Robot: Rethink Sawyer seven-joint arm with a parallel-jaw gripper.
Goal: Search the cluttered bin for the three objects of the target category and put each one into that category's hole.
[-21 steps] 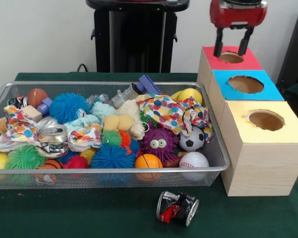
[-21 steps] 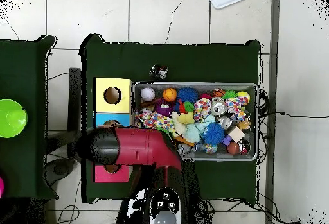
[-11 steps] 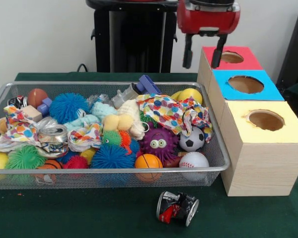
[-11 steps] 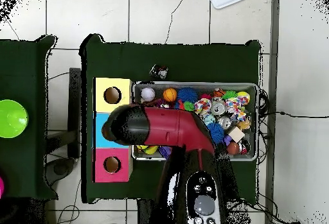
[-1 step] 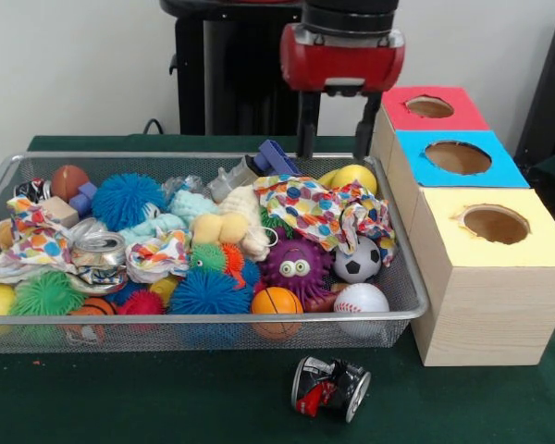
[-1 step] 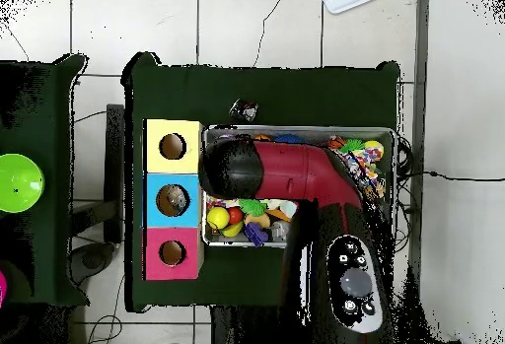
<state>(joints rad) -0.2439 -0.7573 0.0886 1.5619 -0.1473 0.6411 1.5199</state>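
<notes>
Since a second ago we have swung the tool (image 5: pixel 336 131) away from the blue box's hole (image 5: pixel 430 106) and across to the bin's (image 5: pixel 400 277) end nearest the boxes, where it hangs above the toys with its two dark fingers (image 5: pixel 304 125) spread apart and nothing between them. From the front, we see the wire bin heaped with clutter: a spotted cloth (image 5: pixel 319 211) lies over the heap toward the end nearest the boxes, a purple spiky toy with eyes (image 5: pixel 298 266) sits below it, and a soccer ball (image 5: pixel 358 259), a baseball (image 5: pixel 361 299) and a small basketball (image 5: pixel 277 302) lie along the near rim at that end. A crushed can (image 5: pixel 330 387) lies on the green desk (image 5: pixel 166 398) just outside the bin's near rim. The blue box (image 5: pixel 458 156) and yellow box (image 5: pixel 493 224) stand in a row with the red one beside the bin. From overhead, we see the red arm (image 6: pixel 286 172) covering most of the bin, the three holes in line, and the can (image 6: pixel 244 110) apart from the bin.
</notes>
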